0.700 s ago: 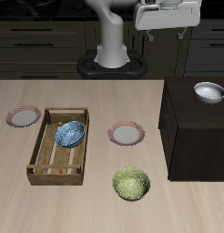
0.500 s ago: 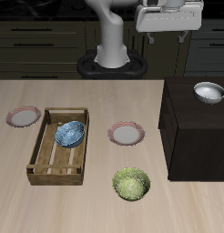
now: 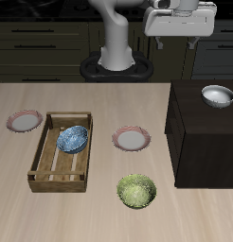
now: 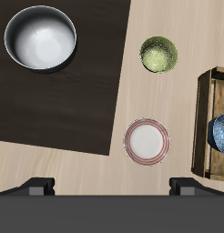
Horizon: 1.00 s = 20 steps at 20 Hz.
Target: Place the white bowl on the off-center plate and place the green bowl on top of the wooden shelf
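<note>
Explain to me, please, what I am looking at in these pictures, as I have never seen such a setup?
These are simulator renders of a robot arm behind a table. One picture looks from the front and above; the other looks down from the gripper itself. The gripper hangs high above the wooden shelf and holds nothing; its fingers stand wide apart. The white bowl sits on that dark shelf. On the table lie the green bowl, a red-rimmed plate near the middle, a second plate near the edge, and a wooden crate holding a blue-patterned bowl.
</note>
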Tool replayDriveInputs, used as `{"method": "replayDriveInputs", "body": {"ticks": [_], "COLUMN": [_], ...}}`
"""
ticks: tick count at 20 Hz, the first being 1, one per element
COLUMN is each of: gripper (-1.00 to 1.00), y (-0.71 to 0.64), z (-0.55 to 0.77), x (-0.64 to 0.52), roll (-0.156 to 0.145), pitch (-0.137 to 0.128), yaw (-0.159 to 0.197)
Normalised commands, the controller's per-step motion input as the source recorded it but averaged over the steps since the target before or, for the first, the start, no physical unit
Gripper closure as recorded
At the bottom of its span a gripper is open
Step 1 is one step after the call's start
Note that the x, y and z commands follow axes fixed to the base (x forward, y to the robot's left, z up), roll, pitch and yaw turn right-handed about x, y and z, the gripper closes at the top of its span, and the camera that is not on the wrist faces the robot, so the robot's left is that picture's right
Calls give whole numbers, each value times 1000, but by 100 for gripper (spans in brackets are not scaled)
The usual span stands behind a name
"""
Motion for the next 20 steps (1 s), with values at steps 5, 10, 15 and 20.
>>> {"method": "replayDriveInputs", "body": {"ticks": [5,10,15,20], "gripper": [-100,-100,-100,-100], "y": [104,170,185,122], "z": [3,3,18,51], "x": [217,183,128,98], "roll": [-10,-12,1,-14], "pitch": [-2,-15,0,-30], "yaw": [-9,6,-4,9]}}
